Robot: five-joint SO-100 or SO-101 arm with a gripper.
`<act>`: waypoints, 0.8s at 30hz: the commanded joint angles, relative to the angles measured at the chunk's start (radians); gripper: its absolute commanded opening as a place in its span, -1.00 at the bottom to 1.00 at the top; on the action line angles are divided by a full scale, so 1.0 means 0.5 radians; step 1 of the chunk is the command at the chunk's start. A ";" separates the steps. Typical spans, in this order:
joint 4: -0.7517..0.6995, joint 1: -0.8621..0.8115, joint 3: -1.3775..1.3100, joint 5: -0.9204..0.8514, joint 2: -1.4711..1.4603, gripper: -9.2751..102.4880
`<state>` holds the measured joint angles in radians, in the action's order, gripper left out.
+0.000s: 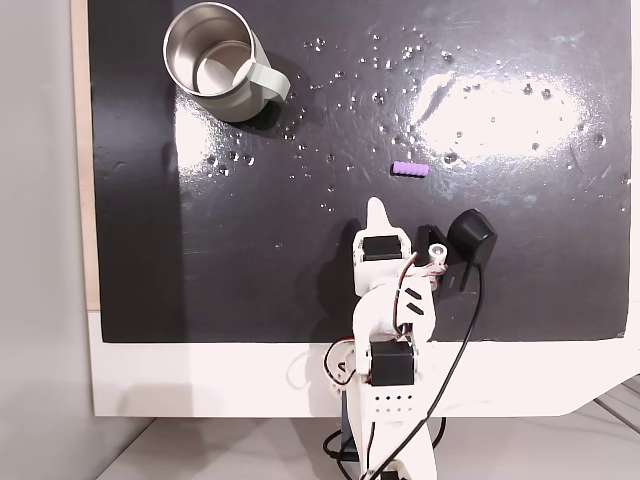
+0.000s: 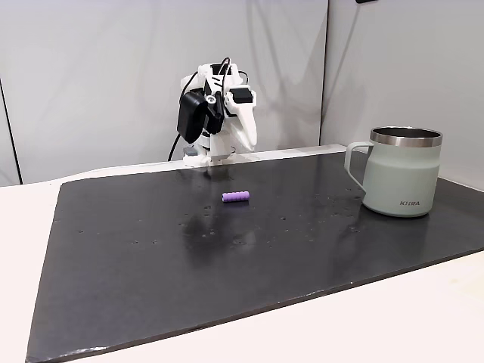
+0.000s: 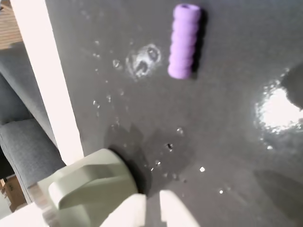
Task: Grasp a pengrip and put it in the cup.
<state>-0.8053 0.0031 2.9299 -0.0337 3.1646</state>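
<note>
I take the black mat (image 1: 250, 260) as my reference: it is glossy, glaring and dotted with droplets, so a small soft part could skid on it if I nudge it instead of pinching it. The cup (image 1: 213, 60) stands upright and empty at the mat's far left corner in the top-down fixed view, well apart from everything else; its rim is narrow enough that a release off-centre could bounce off the steel lip or the handle. My gripper (image 3: 151, 208) sits folded back near the mat's near edge, fingers fully shut, holding nothing. The pengrip (image 1: 409, 169) lies on its side mid-mat, just beyond the gripper; being round, I judge it may roll away if one finger lands first.
</note>
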 commanded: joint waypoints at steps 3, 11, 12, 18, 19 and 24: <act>-0.025 -0.058 -0.448 -0.046 -0.414 -0.83; -0.021 -0.175 -1.178 -0.025 -1.531 -0.83; -0.031 -0.190 -1.255 -0.031 -1.647 -0.83; -0.255 -0.264 -1.721 -0.067 -2.326 -0.59; -0.313 -0.276 -1.786 -0.067 -2.421 -0.54; -0.408 -0.341 -1.951 -0.064 -2.718 -0.49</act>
<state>-0.9910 -0.1519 2.0387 -0.0598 1.8515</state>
